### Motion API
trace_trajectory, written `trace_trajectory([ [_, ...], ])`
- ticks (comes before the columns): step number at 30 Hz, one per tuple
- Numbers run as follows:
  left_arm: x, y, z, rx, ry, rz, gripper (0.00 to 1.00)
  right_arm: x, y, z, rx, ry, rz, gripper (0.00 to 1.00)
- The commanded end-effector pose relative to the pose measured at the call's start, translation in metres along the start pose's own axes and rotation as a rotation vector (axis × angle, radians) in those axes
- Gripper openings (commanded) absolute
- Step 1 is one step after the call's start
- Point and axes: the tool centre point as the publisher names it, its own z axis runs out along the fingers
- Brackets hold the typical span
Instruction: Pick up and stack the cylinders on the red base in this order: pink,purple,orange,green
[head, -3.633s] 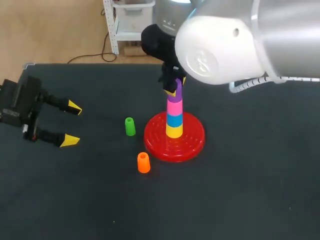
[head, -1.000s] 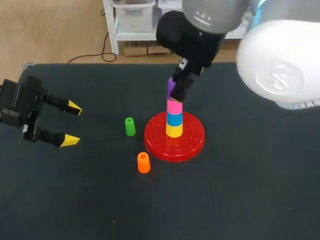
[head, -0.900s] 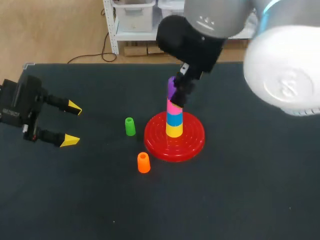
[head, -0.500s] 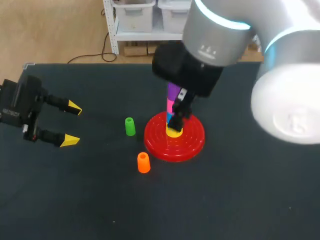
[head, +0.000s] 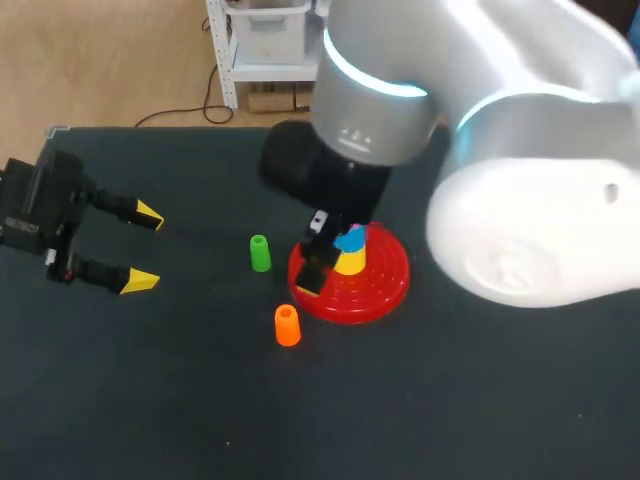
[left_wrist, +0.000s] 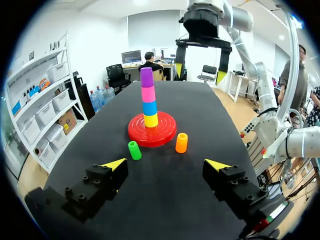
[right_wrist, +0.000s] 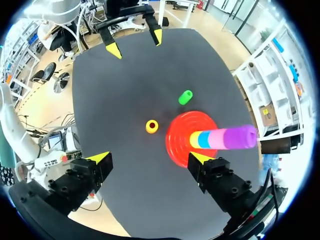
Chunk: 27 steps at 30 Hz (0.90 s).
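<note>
The purple cylinder (left_wrist: 146, 77) has been let go atop the pink cylinder (left_wrist: 148, 94) on the red base (left_wrist: 152, 135). The right gripper (right_wrist: 149, 160), spread and empty, has been swung towards the orange cylinder (head: 287, 325), judged next. The left gripper (head: 145, 248) is held spread, well apart.

Lab scene: a black table (head: 150, 400) fills the head view, its far edge meeting a tan, wood-toned floor (head: 100, 60) from 10 to 12 o'clock. At 12 o'clock stands a white shelf (head: 228, 60) holding pale bins (head: 262, 12); a black cable (head: 185, 114) trails over the floor at 11 o'clock. The left wrist view shows white walls (left_wrist: 100, 40) under even light, stocked shelving (left_wrist: 42, 100) along one long side of the table, and what may be desks (left_wrist: 131, 57) past its far end.
</note>
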Motion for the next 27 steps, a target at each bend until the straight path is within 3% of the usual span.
trace_trajectory([
  [1,0.001,-0.001,0.000,-0.003,-0.004,0.003,1.00,-0.012,0.000,0.017,-0.012,0.025,-0.002,1.00],
  [27,0.001,-0.001,0.000,-0.003,-0.004,0.003,1.00,-0.015,0.011,0.087,-0.008,0.088,0.055,1.00],
])
